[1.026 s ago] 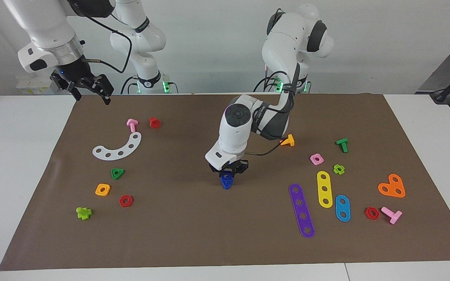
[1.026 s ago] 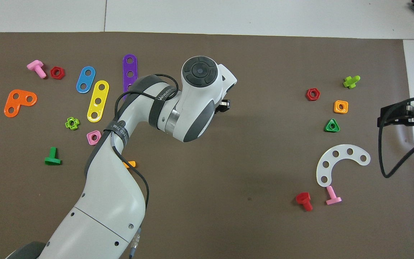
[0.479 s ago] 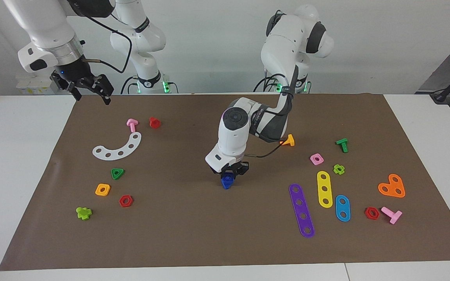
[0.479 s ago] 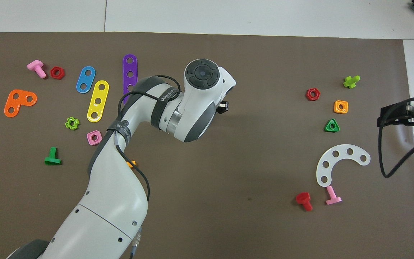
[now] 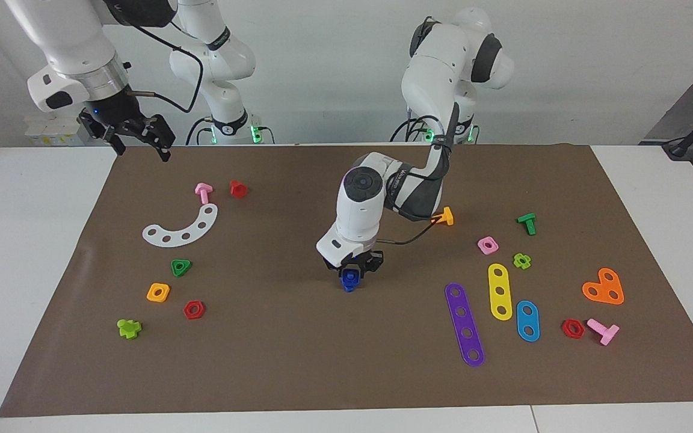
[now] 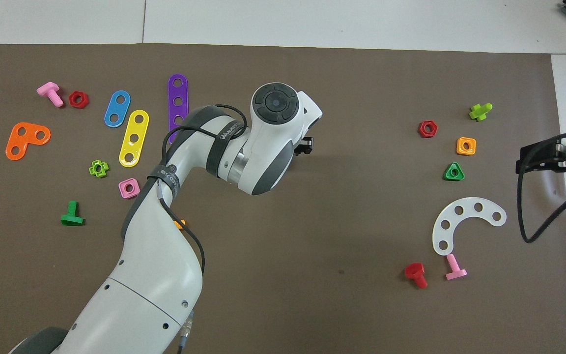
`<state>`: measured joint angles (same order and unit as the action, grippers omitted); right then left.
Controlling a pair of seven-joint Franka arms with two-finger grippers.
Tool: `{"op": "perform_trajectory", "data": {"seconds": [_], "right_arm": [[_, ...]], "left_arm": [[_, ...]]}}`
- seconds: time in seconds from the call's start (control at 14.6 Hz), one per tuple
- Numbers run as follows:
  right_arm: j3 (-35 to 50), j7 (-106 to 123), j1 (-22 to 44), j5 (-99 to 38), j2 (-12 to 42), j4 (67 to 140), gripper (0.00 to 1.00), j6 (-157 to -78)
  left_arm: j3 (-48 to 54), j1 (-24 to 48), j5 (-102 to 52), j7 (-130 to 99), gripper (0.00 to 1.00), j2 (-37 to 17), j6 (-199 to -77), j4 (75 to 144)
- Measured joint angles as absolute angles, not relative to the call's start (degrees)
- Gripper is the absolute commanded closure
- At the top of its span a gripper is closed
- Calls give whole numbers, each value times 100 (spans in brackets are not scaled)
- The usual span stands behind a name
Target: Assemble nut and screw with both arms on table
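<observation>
My left arm (image 5: 361, 204) has tipped a little more upright over the middle of the brown mat (image 5: 286, 361) and sunk lower. The dark-blue toy piece under it, which hung with its pointed head showing a second ago, now looks shorter and seems to sit on the mat. The right arm (image 5: 70, 54) has not shifted; it waits up at its own end of the white table (image 5: 21, 240).

The right gripper (image 5: 140, 147) hangs over the mat's corner with its fingers spread and nothing between them. The left gripper (image 5: 352, 269) is directly above the blue piece and close down on it. I cannot tell whether its fingers have let go or are pinching the top. From overhead, the wrist hides everything but a black edge of that gripper (image 6: 305, 146).

The top of the piece looks like the blue square nut (image 5: 351, 276), with the blue screw (image 5: 349, 287) beneath it and touching the mat. I cannot see how far the thread has taken.

My judgement is that this is the set-down of the joined pair, so the task is near its end. I should lift slowly in case the piece clings to a finger or tips.
</observation>
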<state>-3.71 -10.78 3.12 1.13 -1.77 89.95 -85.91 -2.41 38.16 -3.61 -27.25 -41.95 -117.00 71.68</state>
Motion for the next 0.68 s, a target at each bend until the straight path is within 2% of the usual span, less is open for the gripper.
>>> {"op": "perform_trajectory", "data": {"seconds": [0.41,0.68], "right_arm": [[-371,-1078,312,113,-178,8995,0,-8591],[-371,-1078,312,113,-178,8995,0,-8591]], "left_arm": [[-367,3787,-361,-2726,4,-4188,-11622,7134],[-407,3065,-376,-2664,6,-3863,-11014,6903]]}}
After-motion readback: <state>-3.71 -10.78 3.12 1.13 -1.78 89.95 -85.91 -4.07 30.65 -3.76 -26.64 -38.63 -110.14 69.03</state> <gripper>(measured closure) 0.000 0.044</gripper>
